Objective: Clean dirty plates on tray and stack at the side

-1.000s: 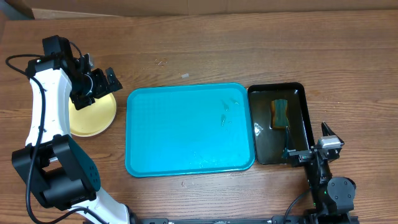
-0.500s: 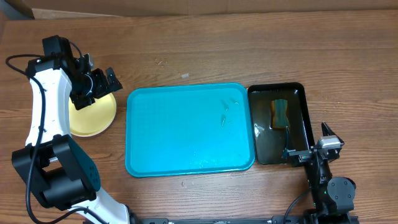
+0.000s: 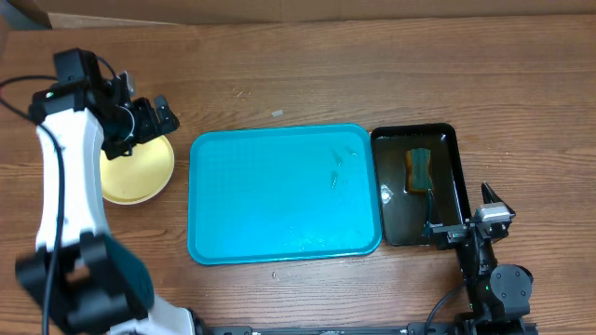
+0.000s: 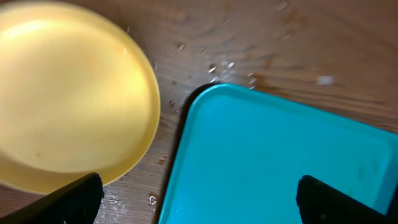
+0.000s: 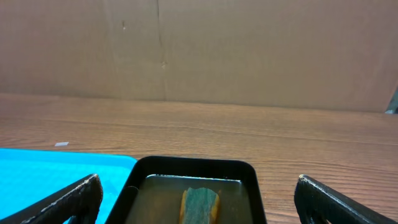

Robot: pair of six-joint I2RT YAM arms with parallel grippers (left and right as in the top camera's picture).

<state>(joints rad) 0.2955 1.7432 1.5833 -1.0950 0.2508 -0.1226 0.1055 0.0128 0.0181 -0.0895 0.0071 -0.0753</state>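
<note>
A pale yellow plate (image 3: pixel 138 170) lies on the table left of the turquoise tray (image 3: pixel 284 193); whether other plates lie under it I cannot tell. No white plate shows. The tray holds only a few specks and water. My left gripper (image 3: pixel 149 117) is open and empty, above the plate's far edge. In the left wrist view the yellow plate (image 4: pixel 68 93) is at the left, the tray corner (image 4: pixel 273 162) at the right, and the open gripper (image 4: pixel 200 198) frames both. My right gripper (image 3: pixel 461 226) is open and empty at the near right.
A black glossy tray (image 3: pixel 421 182) right of the turquoise tray holds murky water and a green-and-yellow sponge (image 3: pixel 420 170); both show in the right wrist view, the tray (image 5: pixel 193 169) with the sponge (image 5: pixel 200 205) in it. Water drops lie on the wood by the tray corner.
My left arm has drawn back toward the far left, its gripper now a little farther from the plate. The right arm has not moved.
</note>
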